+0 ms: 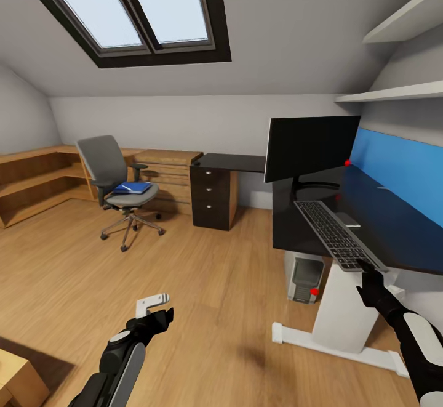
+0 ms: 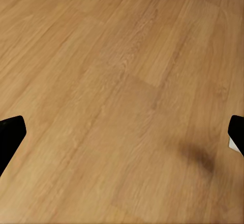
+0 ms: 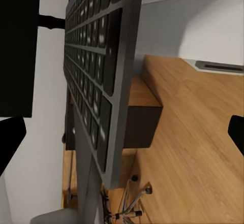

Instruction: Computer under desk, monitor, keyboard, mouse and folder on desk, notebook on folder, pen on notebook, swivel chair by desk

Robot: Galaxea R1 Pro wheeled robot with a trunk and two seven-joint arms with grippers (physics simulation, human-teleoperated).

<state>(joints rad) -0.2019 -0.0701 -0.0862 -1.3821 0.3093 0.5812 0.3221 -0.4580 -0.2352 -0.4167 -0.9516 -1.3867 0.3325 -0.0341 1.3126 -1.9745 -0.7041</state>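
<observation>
The black monitor (image 1: 311, 147) stands on the glossy black desk (image 1: 394, 234). In front of it the keyboard (image 1: 334, 233) lies on the desk, its near end at the front edge. My right gripper (image 1: 370, 269) is open at that near end; the right wrist view shows the keyboard (image 3: 96, 76) edge-on between the spread fingertips. The computer (image 1: 306, 279) sits on the floor under the desk. Across the room, the grey swivel chair (image 1: 111, 167) carries the blue folder (image 1: 134, 188) on its seat. My left gripper (image 1: 157, 311) hangs open over the wooden floor (image 2: 122, 97). The mouse lies to the right of the keyboard; notebook and pen are out of view.
A black three-drawer unit (image 1: 213, 197) and a light wooden chest (image 1: 167, 176) stand along the back wall, with low wooden shelving (image 1: 37, 185) at the left. The desk's white leg and foot (image 1: 335, 327) are beside my right arm. Open wooden floor (image 1: 203, 284) lies between me and the chair.
</observation>
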